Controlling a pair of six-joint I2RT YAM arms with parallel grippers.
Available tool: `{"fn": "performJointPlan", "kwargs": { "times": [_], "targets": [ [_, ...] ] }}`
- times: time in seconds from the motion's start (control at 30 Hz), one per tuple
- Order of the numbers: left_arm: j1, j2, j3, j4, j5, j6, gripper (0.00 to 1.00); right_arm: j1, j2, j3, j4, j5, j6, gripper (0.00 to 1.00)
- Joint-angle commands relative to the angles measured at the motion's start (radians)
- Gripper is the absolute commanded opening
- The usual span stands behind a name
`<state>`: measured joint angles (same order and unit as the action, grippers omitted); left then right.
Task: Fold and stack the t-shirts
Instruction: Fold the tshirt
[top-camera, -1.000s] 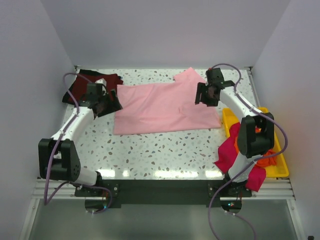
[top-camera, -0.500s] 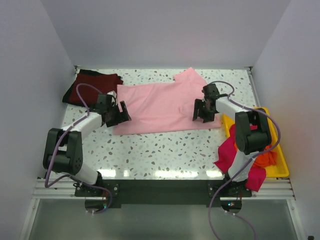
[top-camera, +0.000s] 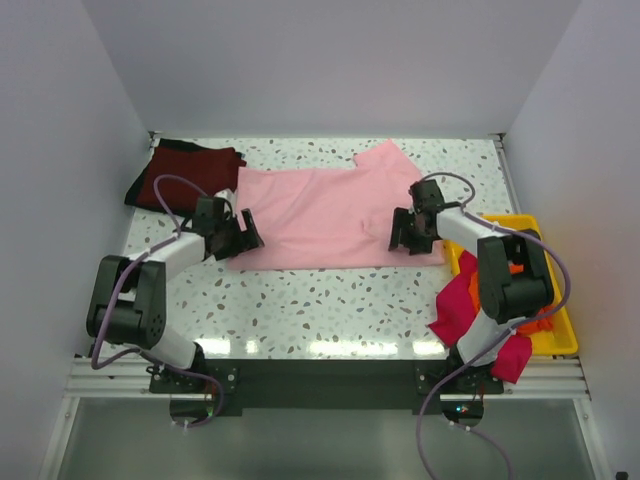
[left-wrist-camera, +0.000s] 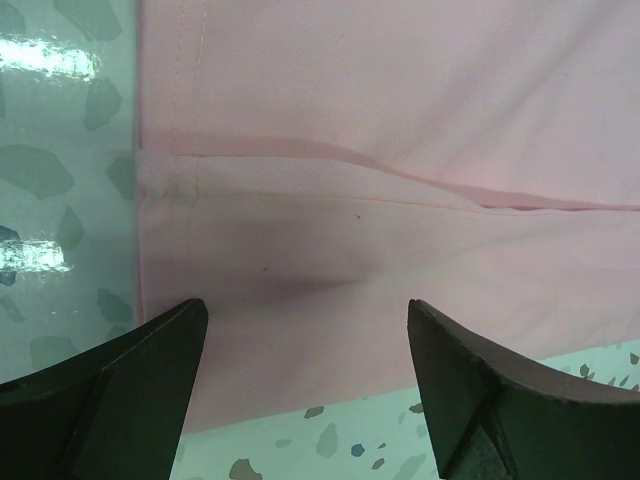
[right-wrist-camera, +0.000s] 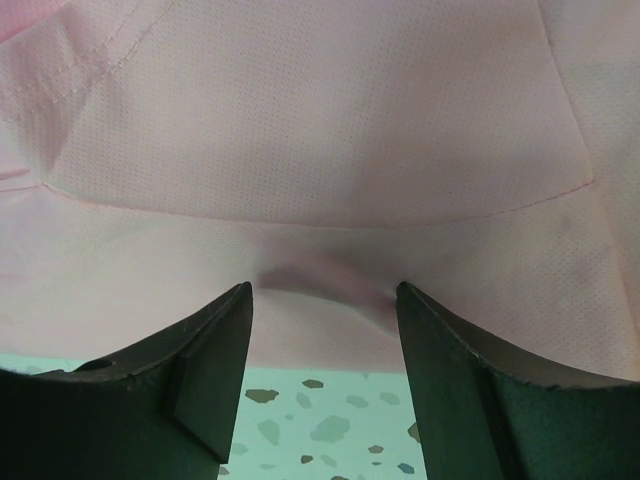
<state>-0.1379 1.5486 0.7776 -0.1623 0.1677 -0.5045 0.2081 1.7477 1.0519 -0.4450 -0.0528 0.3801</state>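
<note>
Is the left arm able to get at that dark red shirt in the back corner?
Probably yes. The dark red shirt lies uncovered just beyond the left hand, which is open over the pink shirt's edge, with nothing between them.

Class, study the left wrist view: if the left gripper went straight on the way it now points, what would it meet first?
The pale pink cotton t-shirt, near its left corner on the table. The left gripper points at that cloth with its jaws open, one either side. The shirt looks very close, though depth is hard to judge.
</note>
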Motion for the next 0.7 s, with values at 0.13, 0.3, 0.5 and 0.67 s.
{"fn": "performJointPlan", "kwargs": {
  "times": [0.13, 0.3, 0.5, 0.67],
  "targets": [
    [0.001, -0.045, -0.115, -0.032, -0.062, 0.000, 0.87, -0.001, -0.101, -0.216, -0.103, -0.048, 0.062, 0.63],
    [0.001, -0.134, -0.181, -0.066, -0.080, -0.032, 0.88, 0.004, -0.191, -0.306, -0.119, -0.064, 0.082, 0.64],
    [0.001, -0.293, -0.212, -0.137, -0.068, -0.052, 0.89, 0.011, -0.327, -0.330, -0.188, -0.099, 0.098, 0.65],
    [0.001, -0.321, -0.094, -0.192, -0.069, -0.037, 0.91, 0.011, -0.409, -0.192, -0.274, -0.062, 0.079, 0.72]
  ]
}}
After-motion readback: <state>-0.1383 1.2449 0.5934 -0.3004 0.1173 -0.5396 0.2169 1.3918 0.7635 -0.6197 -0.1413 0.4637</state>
